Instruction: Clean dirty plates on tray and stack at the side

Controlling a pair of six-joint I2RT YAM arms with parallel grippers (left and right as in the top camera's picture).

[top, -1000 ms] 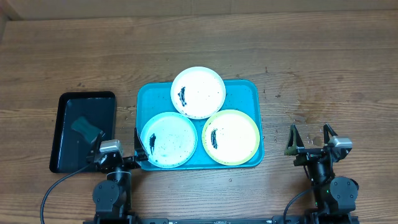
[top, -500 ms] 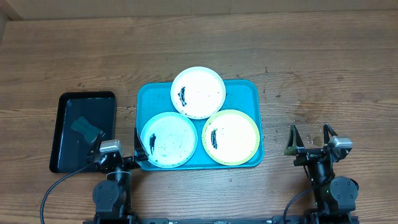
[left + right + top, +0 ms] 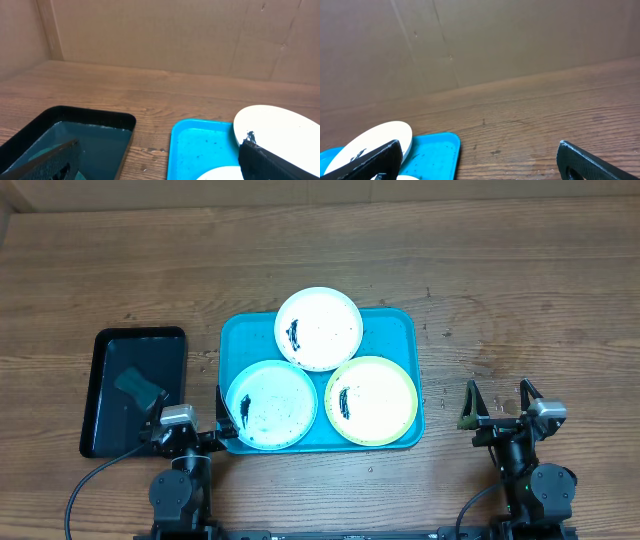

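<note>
The turquoise tray lies at the table's middle and holds three smeared plates: white at the back, light blue front left, yellow-green front right. My left gripper is open and empty at the tray's front left corner, between it and the black tray. My right gripper is open and empty, right of the tray. The left wrist view shows the tray and white plate between open fingers. The right wrist view shows the tray, white plate and open fingers.
A narrow black tray holding liquid and a dark sponge lies left of the turquoise tray; it also shows in the left wrist view. A cardboard wall stands behind the wooden table.
</note>
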